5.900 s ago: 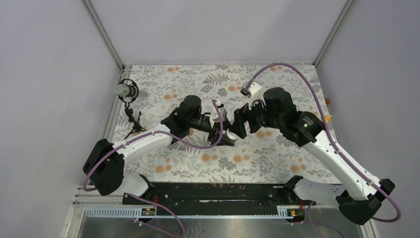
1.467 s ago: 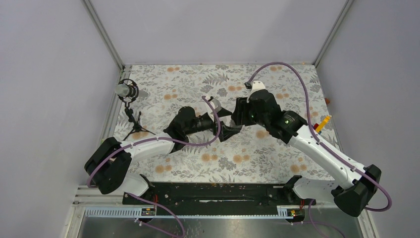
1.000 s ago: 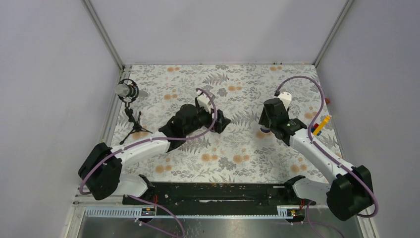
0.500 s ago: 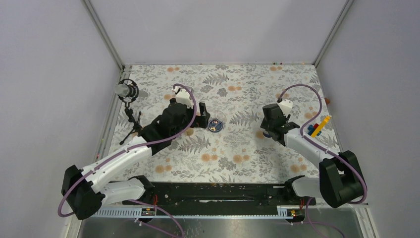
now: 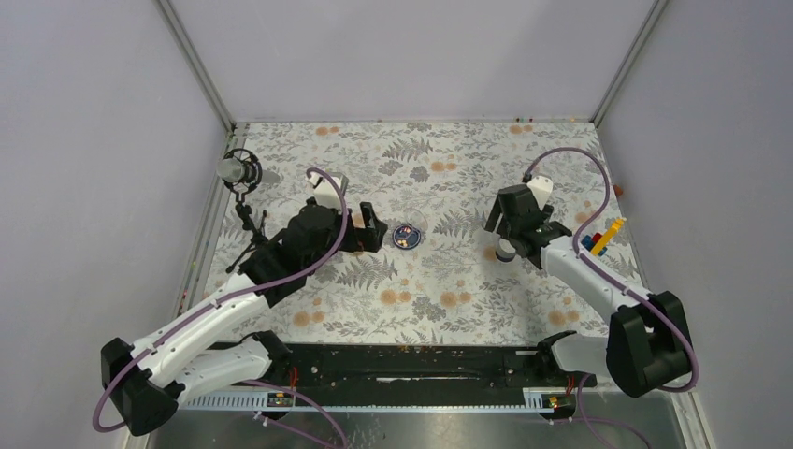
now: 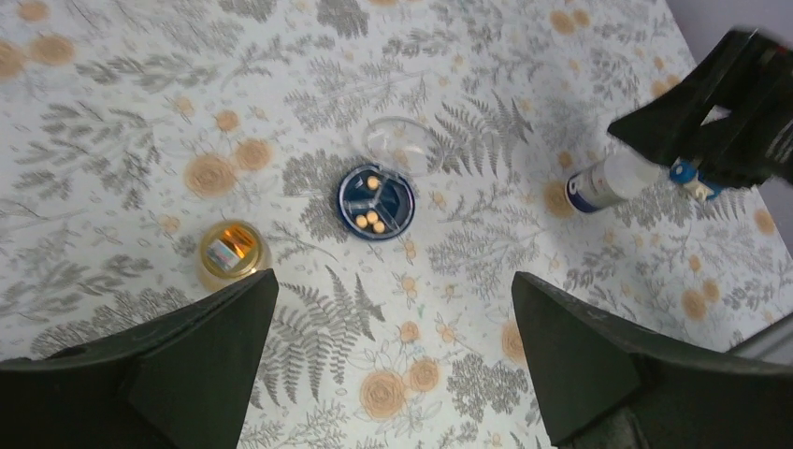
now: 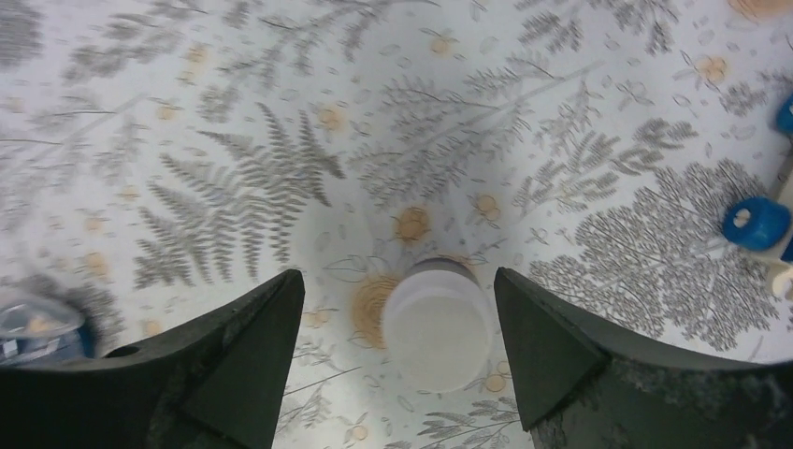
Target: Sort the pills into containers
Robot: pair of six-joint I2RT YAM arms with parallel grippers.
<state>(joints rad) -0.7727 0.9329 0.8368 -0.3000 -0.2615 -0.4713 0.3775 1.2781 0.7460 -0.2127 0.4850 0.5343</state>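
Several orange pills [image 6: 372,218] lie in a round blue divided dish [image 6: 376,202], also seen in the top view [image 5: 406,236]. An open amber bottle [image 6: 231,253] stands left of the dish, beside my left finger. My left gripper [image 6: 393,276] is open and empty, drawn back left of the dish [image 5: 372,227]. A dark bottle with a white cap [image 7: 437,323] stands upright between the fingers of my right gripper [image 7: 399,281], which is open and not touching it. The bottle also shows in the top view [image 5: 506,251] and the left wrist view [image 6: 608,181].
A clear round lid [image 6: 402,147] lies just behind the blue dish. A colourful toy-brick piece [image 5: 598,238] sits at the right edge of the mat; its blue stud shows in the right wrist view [image 7: 756,223]. A microphone on a small tripod [image 5: 241,173] stands at the far left.
Both grippers were together at the mat's centre, then parted. My left arm has pulled back left, uncovering the blue dish. My right gripper has moved down and right and is now over the white-capped bottle.
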